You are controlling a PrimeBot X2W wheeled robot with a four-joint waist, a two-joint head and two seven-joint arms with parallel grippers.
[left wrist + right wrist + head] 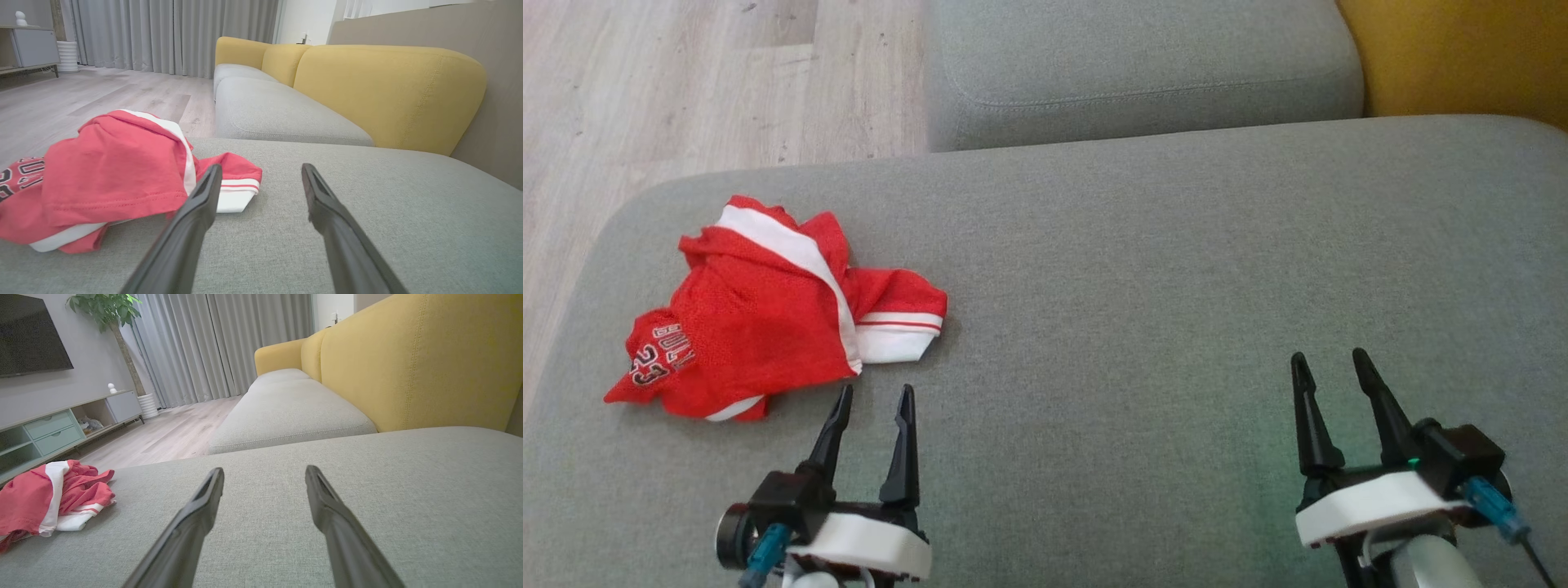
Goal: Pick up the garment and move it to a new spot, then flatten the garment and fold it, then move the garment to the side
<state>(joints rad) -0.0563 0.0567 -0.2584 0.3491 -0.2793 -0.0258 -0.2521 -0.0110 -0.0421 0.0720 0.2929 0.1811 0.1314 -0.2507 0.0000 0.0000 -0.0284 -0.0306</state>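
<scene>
Garment: you see the red and white garment (768,318) lying crumpled on the left part of the grey sofa seat (1143,269), close to its left edge.
Left claw: your left claw (876,394) is just beside the near edge of the garment, fingers spread, holding nothing.
Right claw: your right claw (1330,358) is well apart from the garment, over bare seat, fingers also spread and empty.
Surroundings: a yellow backrest (388,90) rises behind the seat; the wooden floor (645,90) lies beyond the left edge.

clear: grey seat (1160,269) open from middle to right edge | obstacle: crumpled red shirt (760,318) at left end | far side: second cushion (1143,73), yellow backrest (1454,49)
</scene>
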